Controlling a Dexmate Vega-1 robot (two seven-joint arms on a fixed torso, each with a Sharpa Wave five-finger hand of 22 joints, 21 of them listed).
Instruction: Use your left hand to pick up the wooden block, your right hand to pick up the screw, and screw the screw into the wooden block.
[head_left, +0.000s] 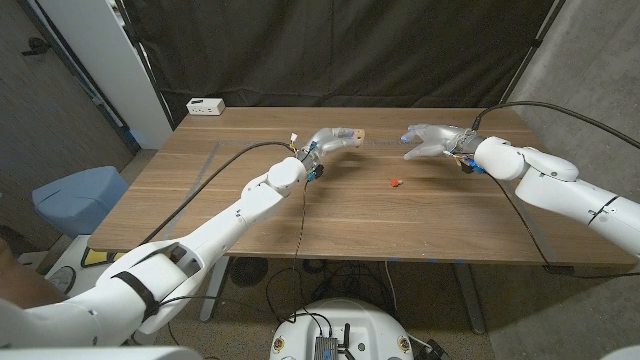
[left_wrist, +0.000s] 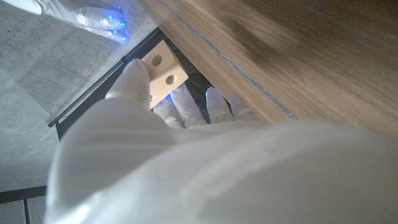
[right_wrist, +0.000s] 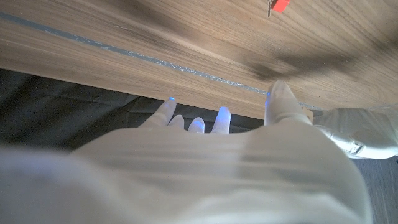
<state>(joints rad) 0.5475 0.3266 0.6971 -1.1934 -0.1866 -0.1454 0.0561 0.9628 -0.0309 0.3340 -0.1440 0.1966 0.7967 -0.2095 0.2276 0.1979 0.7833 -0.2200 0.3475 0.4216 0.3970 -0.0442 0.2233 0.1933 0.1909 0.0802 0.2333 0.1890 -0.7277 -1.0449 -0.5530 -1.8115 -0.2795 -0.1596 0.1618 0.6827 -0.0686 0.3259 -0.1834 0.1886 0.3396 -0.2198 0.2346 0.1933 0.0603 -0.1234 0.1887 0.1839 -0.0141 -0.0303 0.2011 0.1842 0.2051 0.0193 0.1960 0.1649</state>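
Holding the wooden block (left_wrist: 163, 78) pinched in my left hand (head_left: 331, 141) near the worktop's far edge; right hand (head_left: 432, 141) spread, empty (red-headed screw (head_left: 395, 182) unpicked, mid-worktop). Screwing remains.

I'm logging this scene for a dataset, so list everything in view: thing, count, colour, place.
wooden block: one, pale wood with holes, held in the left hand above the table's far middle.
screw: one, red, lying on the table right of centre.
table: one, brown wood, in front of the robot.
power strip: one, white, far left corner.
stool: one, blue, left of the table.
left hand: one, white, grips the block.
right hand: one, white, fingers spread, holds nothing.
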